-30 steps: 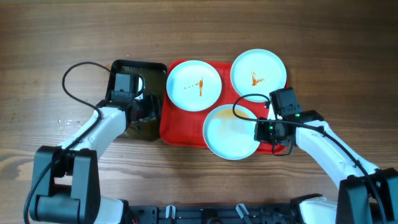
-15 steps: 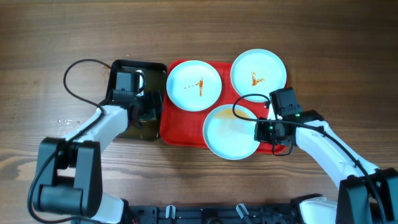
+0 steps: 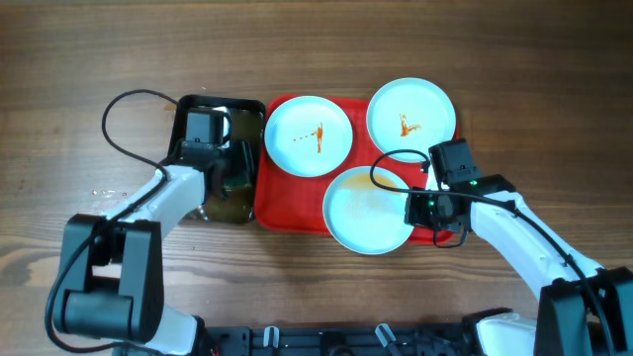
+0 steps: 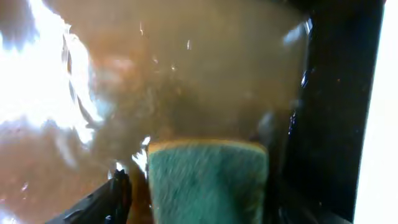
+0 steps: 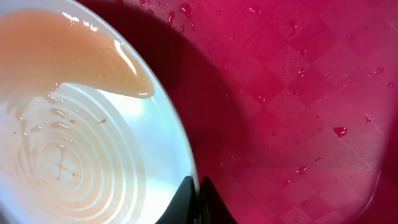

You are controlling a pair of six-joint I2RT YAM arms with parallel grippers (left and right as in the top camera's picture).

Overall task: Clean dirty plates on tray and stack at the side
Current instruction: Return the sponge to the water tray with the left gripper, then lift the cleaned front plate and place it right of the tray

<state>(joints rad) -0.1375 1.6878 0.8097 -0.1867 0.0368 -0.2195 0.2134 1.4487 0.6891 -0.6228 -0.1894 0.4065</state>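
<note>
Three plates were seen on the tray (image 3: 282,203), and none had been stacked at the side, so the task was judged to be at an early stage. The near plate (image 3: 361,213) lay over the tray's front edge and was covered by a thin brownish film of water, pooled toward one side in the right wrist view, with no red smear to be made out; it was taken to be part-way washed, not finished. It was pinched at its right rim by the right gripper (image 5: 194,198), whose jaws were closed tight on the edge. The left plate (image 3: 297,143), at the tray's far side, was marked by an orange-red streak in its middle, and the right plate (image 3: 427,104), overhanging the far right corner, by a similar smear; both were judged untouched. Just beside the tray on the left stood the pan (image 3: 188,107), filled with murky water, into which the left gripper (image 3: 226,176) was dipped. A green sponge (image 4: 208,180) lay between its widely parted jaws, but it could not be told whether the sponge was actually gripped. What remained, by this reading: the near plate to be wiped off and set on the table (image 3: 554,79), then the same for the other two
</note>
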